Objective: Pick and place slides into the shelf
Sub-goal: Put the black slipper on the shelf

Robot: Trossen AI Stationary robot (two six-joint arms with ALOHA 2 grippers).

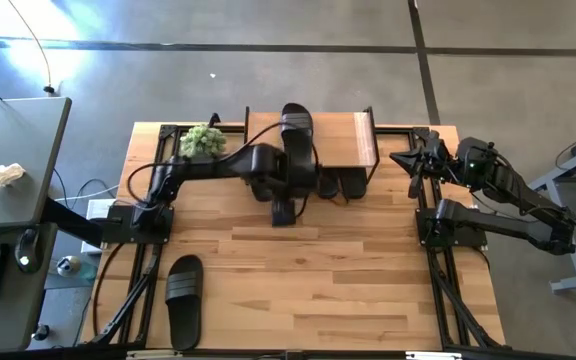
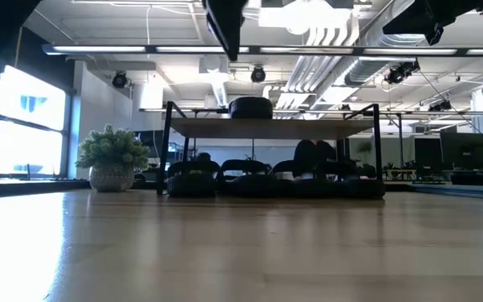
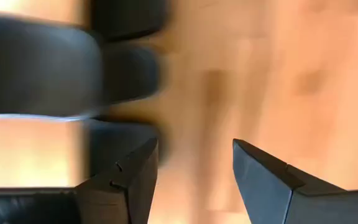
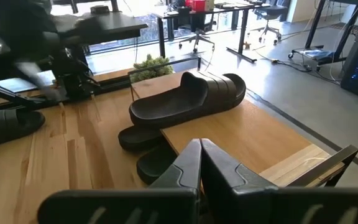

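The shelf stands at the table's far edge. One black slide lies flat on its plank top. Several more slides sit on the table under the plank, their ends poking out at the near side. Another slide lies sole-down on the table near the left front corner. My left gripper hangs open above bare wood just in front of the shelf, pointing down, with nothing between its fingers. My right gripper is shut and held back at the far right.
A small potted plant stands left of the shelf at the far edge. The wide middle of the tabletop is bare wood. A grey desk with a keyboard adjoins the table on the left.
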